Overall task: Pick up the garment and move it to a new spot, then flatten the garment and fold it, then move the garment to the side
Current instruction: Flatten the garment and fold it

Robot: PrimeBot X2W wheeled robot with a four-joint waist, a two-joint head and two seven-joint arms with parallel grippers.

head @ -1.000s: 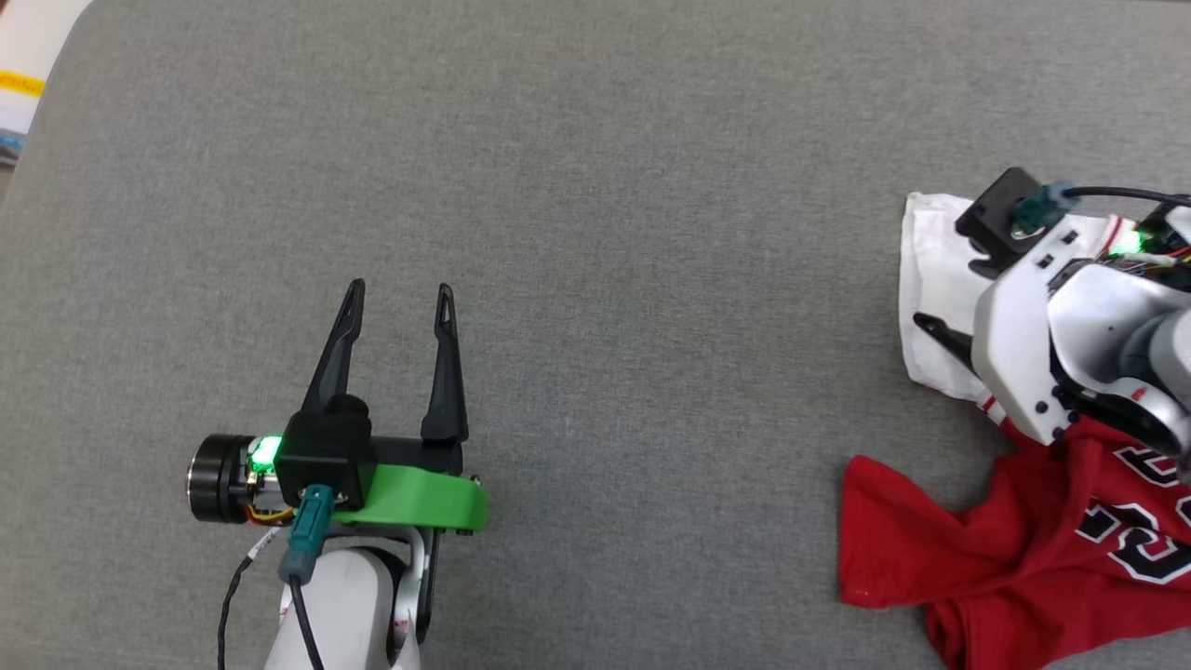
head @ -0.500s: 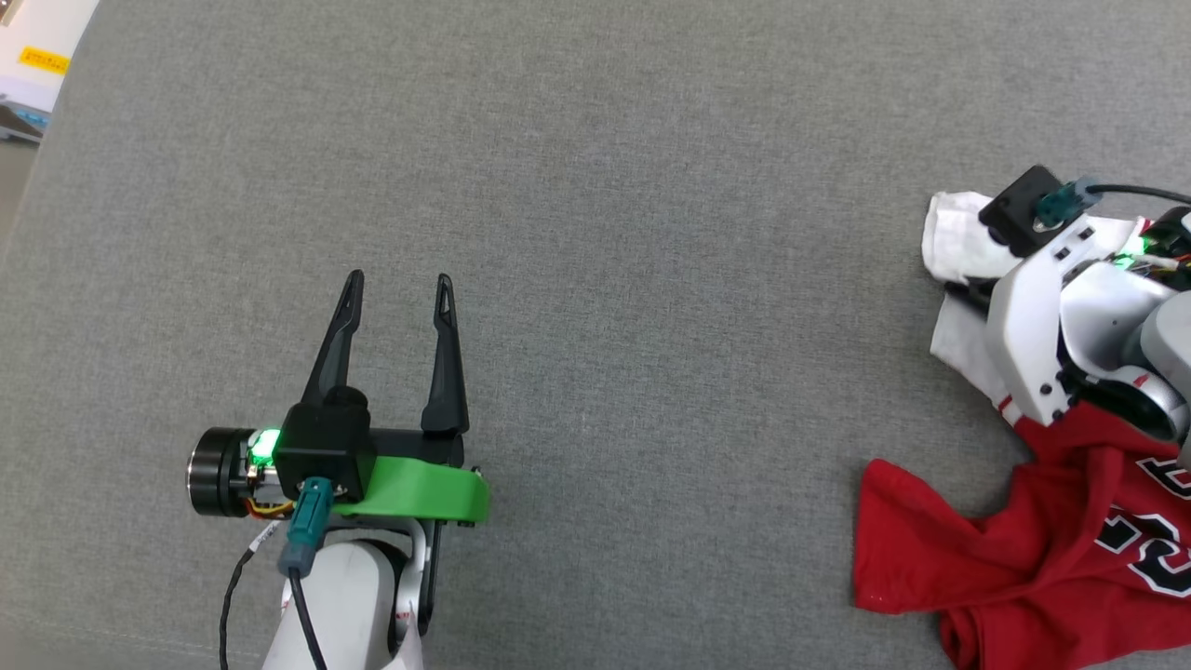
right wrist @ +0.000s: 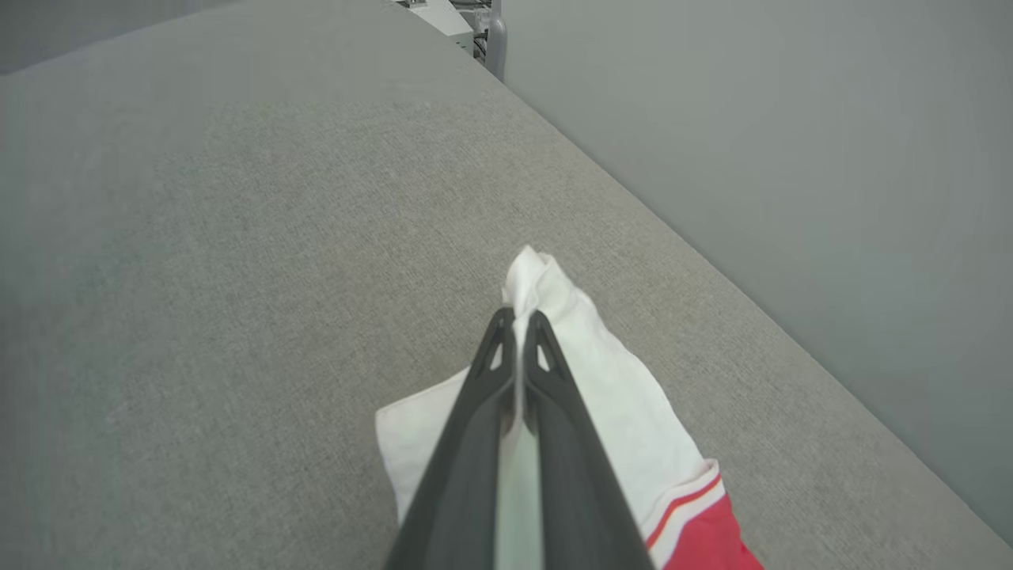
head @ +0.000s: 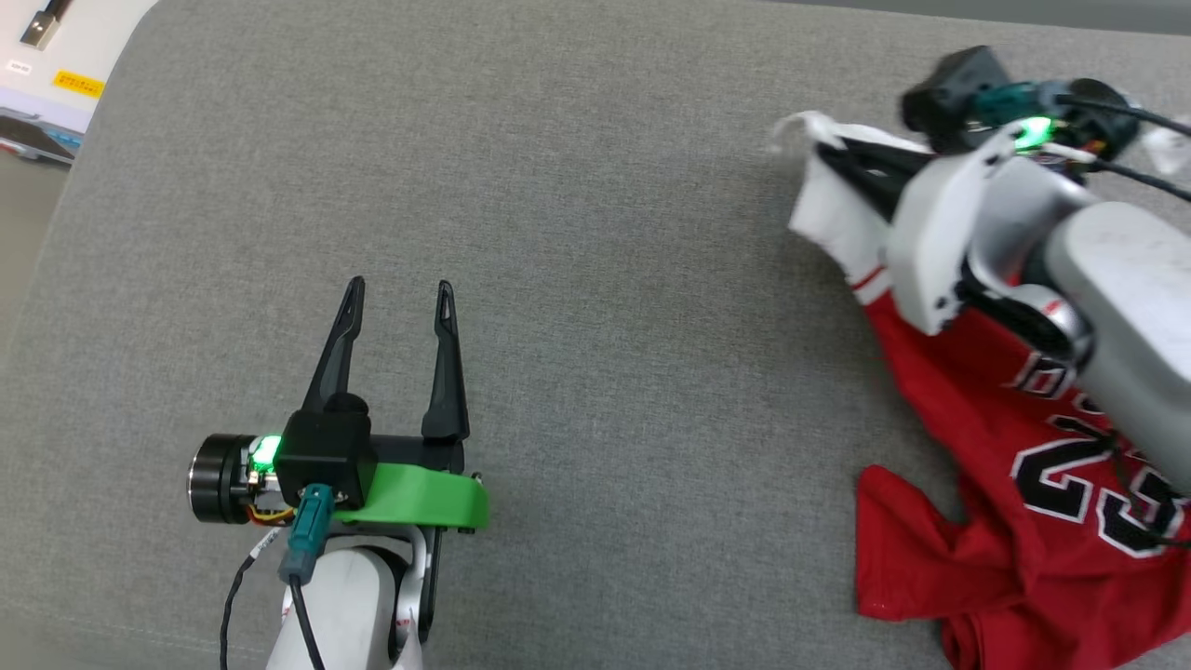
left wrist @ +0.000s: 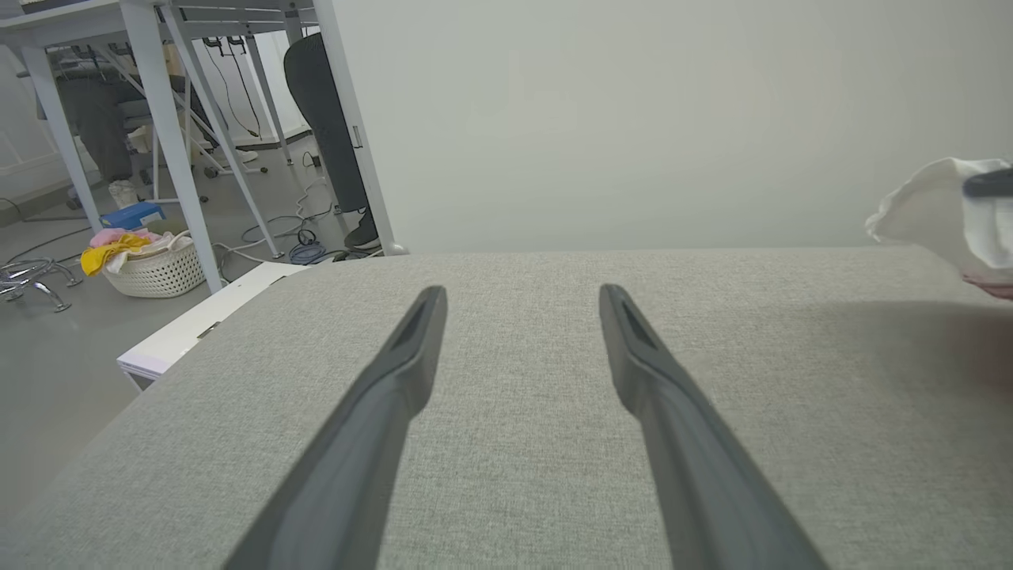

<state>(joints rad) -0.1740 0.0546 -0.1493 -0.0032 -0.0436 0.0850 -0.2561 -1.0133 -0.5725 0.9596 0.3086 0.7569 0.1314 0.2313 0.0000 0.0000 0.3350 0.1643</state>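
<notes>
- The right gripper [right wrist: 518, 323] stood spread over the white sleeve [right wrist: 601, 380] a second ago. Now it is pressed together, pinching that sleeve between its tips.
- It has risen and moved up and to the left in the head view, drawing the shirt [head: 1005, 465] into a slanted stretch. The red body trails to the lower right, and its lower part seems to lie on the grey table [head: 605, 326].
- The pick-up looks secured, and the carry to a new spot seems under way.
- The left gripper [head: 398, 290] stays spread and empty at the lower left, well apart from the shirt.
</notes>
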